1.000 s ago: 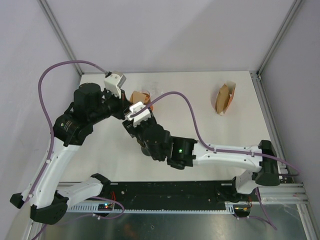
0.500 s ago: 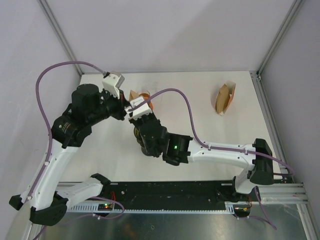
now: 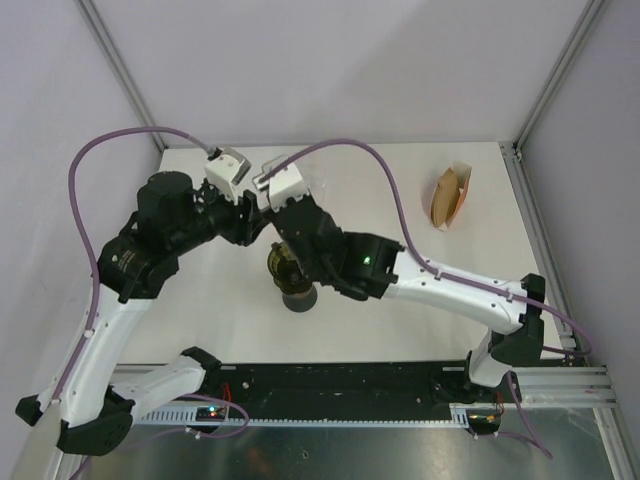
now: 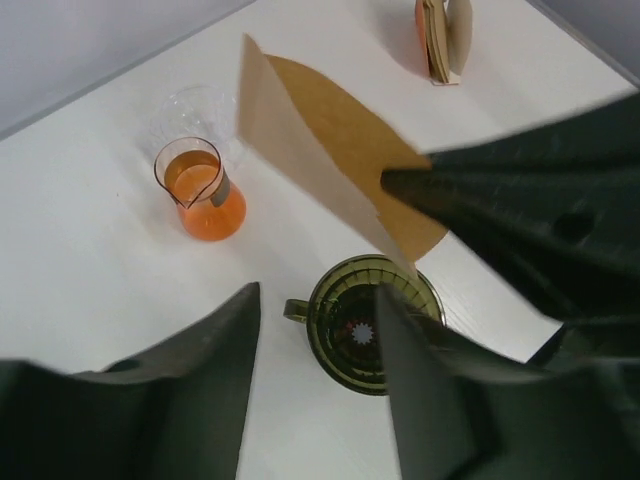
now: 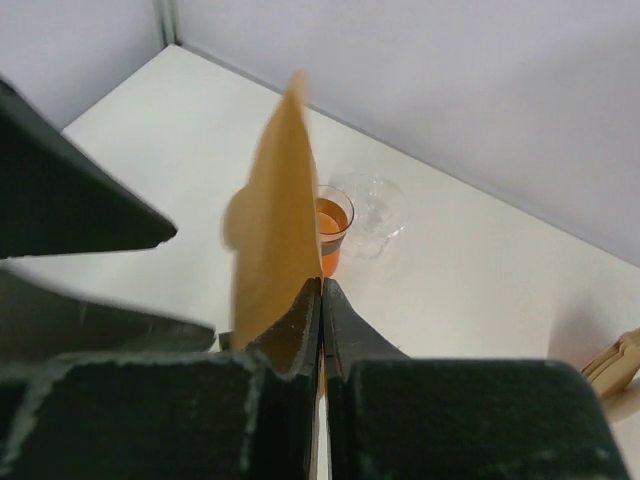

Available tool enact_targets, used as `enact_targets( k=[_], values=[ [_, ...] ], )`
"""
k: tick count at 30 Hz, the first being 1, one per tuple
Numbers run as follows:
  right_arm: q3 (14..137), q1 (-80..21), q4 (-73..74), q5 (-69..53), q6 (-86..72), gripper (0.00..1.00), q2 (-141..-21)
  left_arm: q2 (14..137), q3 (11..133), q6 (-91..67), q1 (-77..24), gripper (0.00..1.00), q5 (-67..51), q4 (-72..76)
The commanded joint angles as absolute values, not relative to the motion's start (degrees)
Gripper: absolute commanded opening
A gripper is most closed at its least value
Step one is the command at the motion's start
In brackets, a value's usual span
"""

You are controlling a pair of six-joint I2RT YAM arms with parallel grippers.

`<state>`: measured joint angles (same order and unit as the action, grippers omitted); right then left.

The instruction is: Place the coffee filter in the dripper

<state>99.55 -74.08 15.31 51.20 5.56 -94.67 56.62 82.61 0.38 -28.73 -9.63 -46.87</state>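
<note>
A: Status, risks?
B: My right gripper (image 5: 320, 290) is clamped on the opened brown paper filter (image 5: 275, 200), aloft by the dark green glass dripper (image 4: 330, 345), left of desk (image 3: 400, 180) centre. Left gripper (image 4: 315, 300) is apart, empty. Risk: the filter lands edgewise and tips out.

Left tool (image 4: 316, 300) jaws parted; right tool (image 5: 321, 290) pinched shut; wrists close together, seemingly almost touching
</note>
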Motion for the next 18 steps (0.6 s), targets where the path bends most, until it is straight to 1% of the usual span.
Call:
enact_targets(
  k=[1, 3, 5, 9, 12, 18],
  values=[
    [113.4, -72.2, 42.1, 44.1, -5.1, 0.0, -96.9, 53.1, 84.8, 6.5, -28.6, 0.62, -12.7, -47.5],
    [117.8, -71.1, 49.6, 39.6, -7.6, 0.0, -98.0, 52.1, 85.8, 6.6, -28.5, 0.69, -13.5, -48.2],
    [121.2, -69.5, 55.6, 33.3, -9.6, 0.0, -98.8, 51.3, 87.0, 6.3, -28.5, 0.73, -13.0, -48.9],
    [124.1, -67.0, 62.3, 20.0, -11.2, 0.0, -99.4, 50.3, 87.5, 6.3, -28.4, 0.78, -8.1, -49.7],
    [126.5, -66.8, 66.5, 15.9, -11.3, 0.0, -100.8, 50.7, 85.9, 5.9, -27.7, 0.8, -5.5, -50.1],
    [130.3, -66.5, 72.2, 13.0, -10.7, 0.0, -106.1, 53.4, 84.3, 3.1, -25.2, 0.82, -9.8, -50.4]
  ],
)
